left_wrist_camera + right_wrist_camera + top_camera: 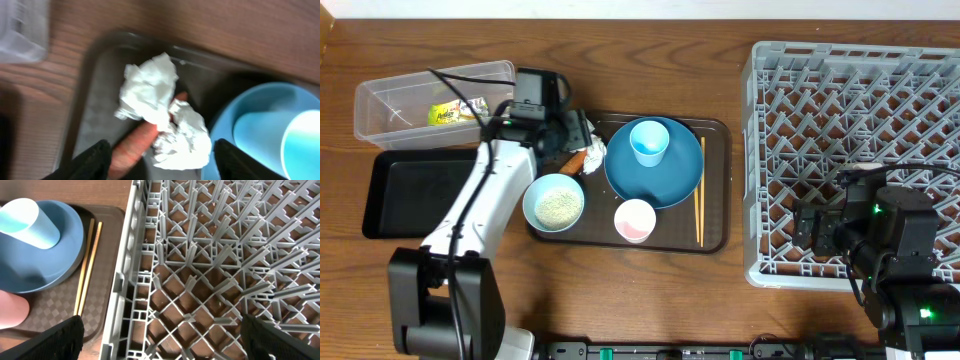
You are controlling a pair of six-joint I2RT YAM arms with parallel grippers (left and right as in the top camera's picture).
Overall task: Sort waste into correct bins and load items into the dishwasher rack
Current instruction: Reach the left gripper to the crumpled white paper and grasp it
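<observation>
My left gripper [568,138] [162,162] is open, its fingers either side of the crumpled white paper [592,152] [150,92] and the orange carrot piece [574,160] [132,147] on the brown tray. The yellow-green wrapper [455,112] lies in the clear tub [380,105]; the black tray [410,190] lies in front of it. The dark-blue dish [675,180] holds the light-blue cup [648,142]. The pale-teal bowl [555,203] holds rice. The pink cup [634,219] and chopsticks [698,205] are nearby. My right gripper [820,228] [162,340] is open and empty over the grey rack [860,100].
The brown serving tray [715,238] sits mid-table between the bins and the rack. In the right wrist view the rack's left wall [127,270] stands beside the chopsticks [87,265] and the dish [45,265].
</observation>
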